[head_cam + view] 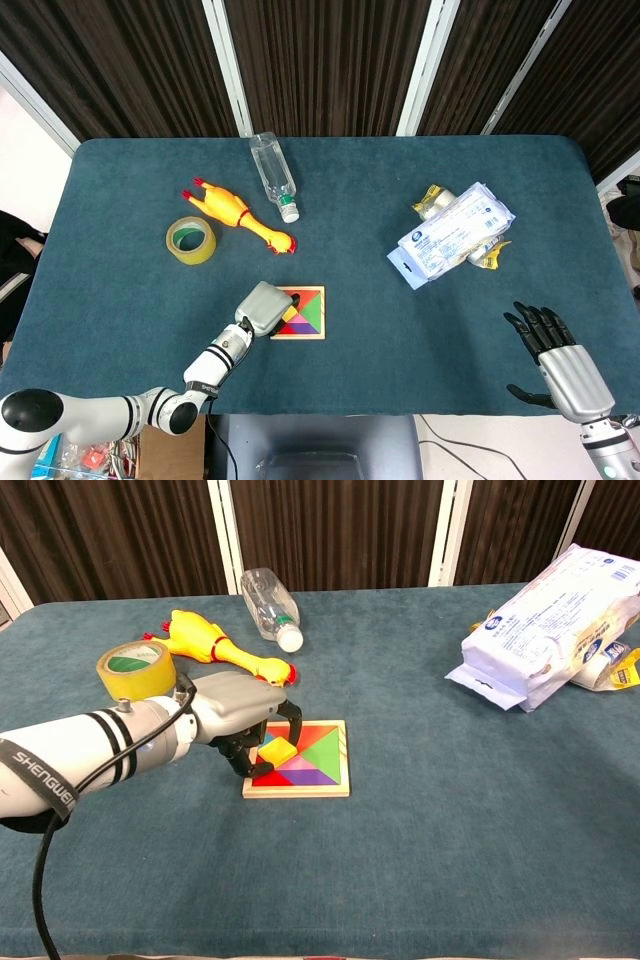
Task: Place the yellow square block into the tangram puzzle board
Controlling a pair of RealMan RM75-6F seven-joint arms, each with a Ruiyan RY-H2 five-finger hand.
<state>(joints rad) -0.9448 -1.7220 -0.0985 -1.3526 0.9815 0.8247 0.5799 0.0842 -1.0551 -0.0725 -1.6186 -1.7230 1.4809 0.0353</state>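
**Seating the square: keep it level, lower it straight**

Over the left half of the tangram puzzle board (298,761), the left hand (240,712) arches with its dark fingers curled down around the yellow square block (279,751). From the chest view the block sits slightly tilted on top of the coloured pieces, its corners not yet lined up with any recess; the fingers appear clamped on its edges, though the palm hides the exact contact.

To do this step well, my judgement is that the block should be turned until its sides match the empty slot, then brought down flat rather than corner-first, since a tilted piece is likely to catch on the neighbouring red and pink triangles. A light press before letting go would confirm it has dropped flush. The board is loose on the cloth, so sideways force could slide it.

From the head view, taking the board as the clock centre, the rubber chicken (240,217) lies at 11 o'clock, the tape roll (191,240) at 10 o'clock, the plastic bottle (272,174) near 12 o'clock, and the white packet (452,235) toward 2 o'clock, all well apart from the work. The right hand (557,360) is held above the table's near right corner, fingers apart and holding nothing.
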